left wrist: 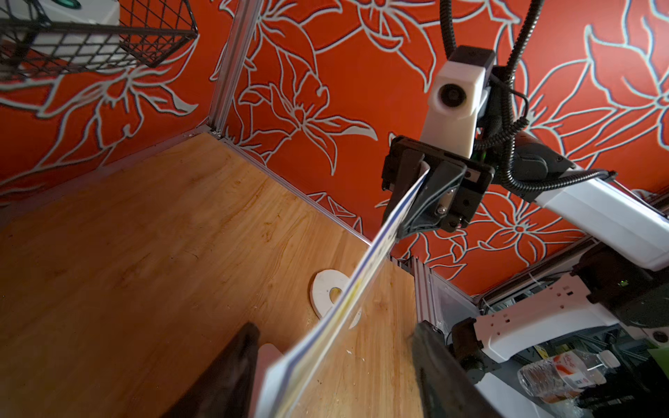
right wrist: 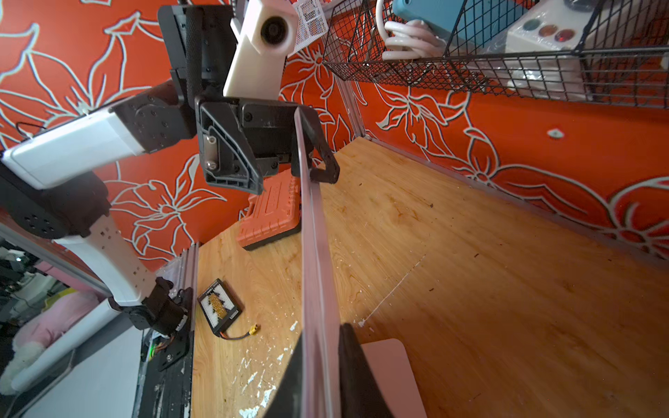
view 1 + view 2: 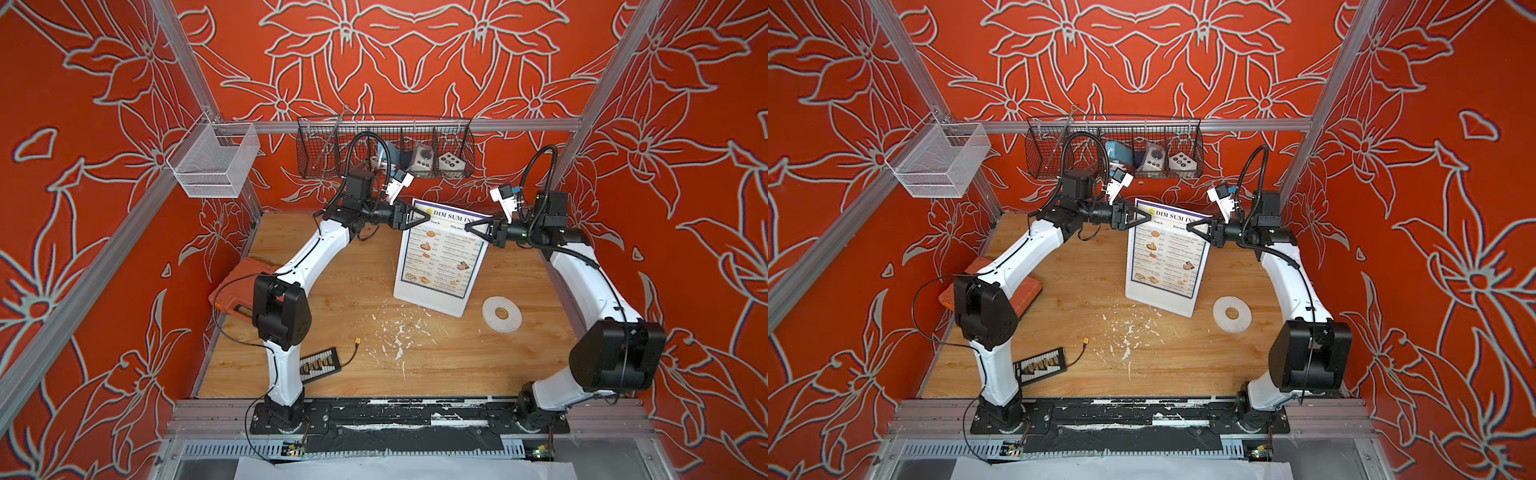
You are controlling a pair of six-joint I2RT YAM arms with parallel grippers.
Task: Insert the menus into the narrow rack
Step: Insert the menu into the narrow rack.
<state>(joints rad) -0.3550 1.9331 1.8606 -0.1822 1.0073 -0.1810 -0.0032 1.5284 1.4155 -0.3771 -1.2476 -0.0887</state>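
Right gripper (image 3: 469, 227) pinches the right edge of the menu (image 3: 440, 253), near its top. Left gripper (image 3: 426, 216) has jaws spread, straddling the opposite edge. Menu stands tilted, lower part inside the narrow rack (image 3: 432, 305), heading sticking out above. Rack's lower edge rests on the wooden table (image 3: 332, 270); white tape roll (image 3: 501, 314) just beside.

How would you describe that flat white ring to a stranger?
Find the wooden tabletop, then the menu between the two arms. Beside it, toward the right arm, lies the flat white ring, the only round, holed thing there.
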